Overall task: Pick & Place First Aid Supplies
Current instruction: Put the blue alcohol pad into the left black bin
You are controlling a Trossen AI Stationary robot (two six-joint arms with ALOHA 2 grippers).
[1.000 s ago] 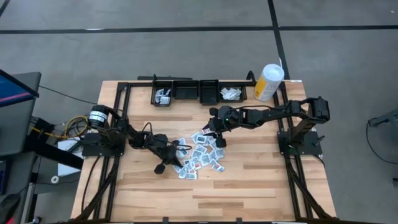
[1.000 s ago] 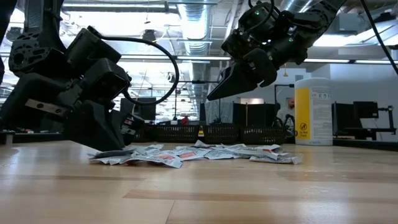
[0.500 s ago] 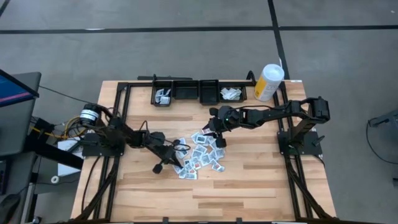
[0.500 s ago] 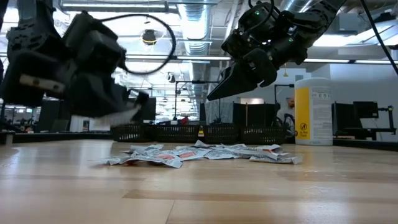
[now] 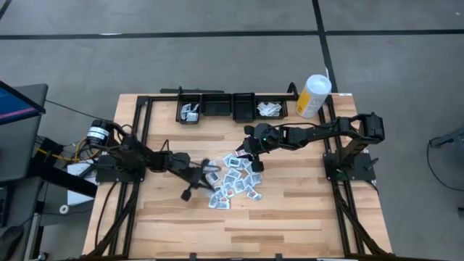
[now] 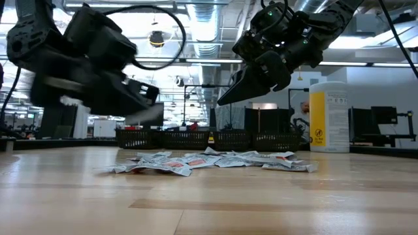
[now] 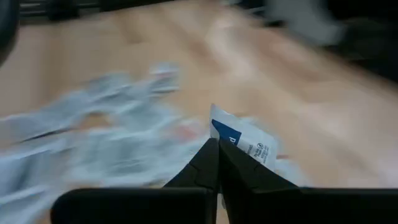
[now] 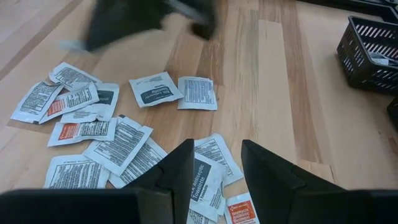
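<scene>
While my left pincer was clenched on one packet and my right hung released, most packets remained scattered; the bins held few.

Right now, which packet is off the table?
The white, blue-printed packet pinched in the shut left pincer; the other packets lie flat on the table.

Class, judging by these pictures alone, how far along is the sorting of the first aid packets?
Done: a few packets lie in two of the black bins. In hand: the left hand is shut on one packet, lifted off the table. Left: a heap of packets on the table, with the right hand open above it.
</scene>
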